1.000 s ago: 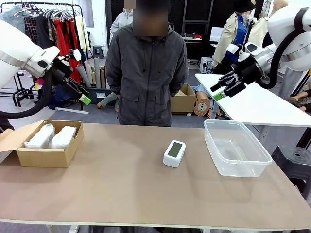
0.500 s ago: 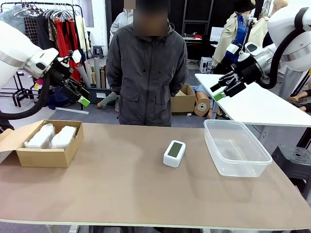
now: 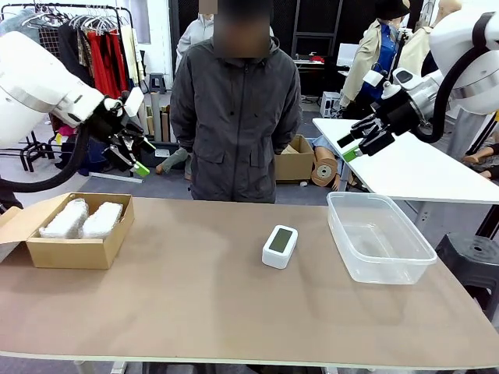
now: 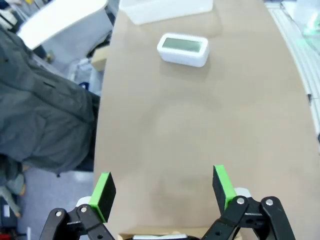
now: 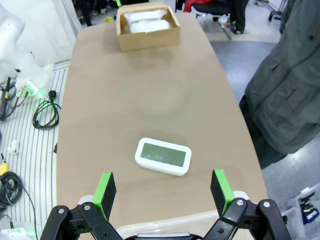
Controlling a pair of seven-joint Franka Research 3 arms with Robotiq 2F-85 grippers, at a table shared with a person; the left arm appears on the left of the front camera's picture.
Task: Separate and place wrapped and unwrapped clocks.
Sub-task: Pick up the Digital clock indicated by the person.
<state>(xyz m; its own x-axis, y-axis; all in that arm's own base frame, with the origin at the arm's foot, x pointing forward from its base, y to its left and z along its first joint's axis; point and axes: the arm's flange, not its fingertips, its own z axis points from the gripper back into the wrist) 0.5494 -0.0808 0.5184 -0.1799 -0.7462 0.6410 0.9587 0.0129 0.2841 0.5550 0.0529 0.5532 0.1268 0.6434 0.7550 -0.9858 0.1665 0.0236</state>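
1. Item location. The bare digital clock (image 3: 279,245) lies flat, screen up, near the middle of the desk (image 3: 195,304), apart from everything else. The two bubble-wrapped bundles (image 3: 83,219) lie side by side in an open cardboard box (image 3: 70,253) at the robot's left end of the desk. A clear plastic tub (image 3: 394,273) stands empty at the right end.

2. Hand state. The left hand (image 3: 137,157) hangs above the far left side of the desk, past the box, with its fingers spread and nothing between them. The right hand (image 3: 351,146) hangs above and beyond the tub, likewise spread and empty.

3. Clock handling (judgement). The shell looks like rigid, smooth plastic, so it is probably light and somewhat slippery. Take hold across the narrow width, with the pads on the two long side walls. Keep the pads off the screen, which is the part most likely to mark. The body sits low, so the fingertips must come down almost to the desk surface.

4. Bundle handling (judgement). The wrap is soft and yields under pressure, so close firmly enough to seat on the hard core inside. The bundles sit close to each other and to the box walls, which leaves little room for the fingers.

5. Task status (judgement). The wrapped items appear already grouped in the box. The bare clock is not yet placed, and the tub is the likely destination.
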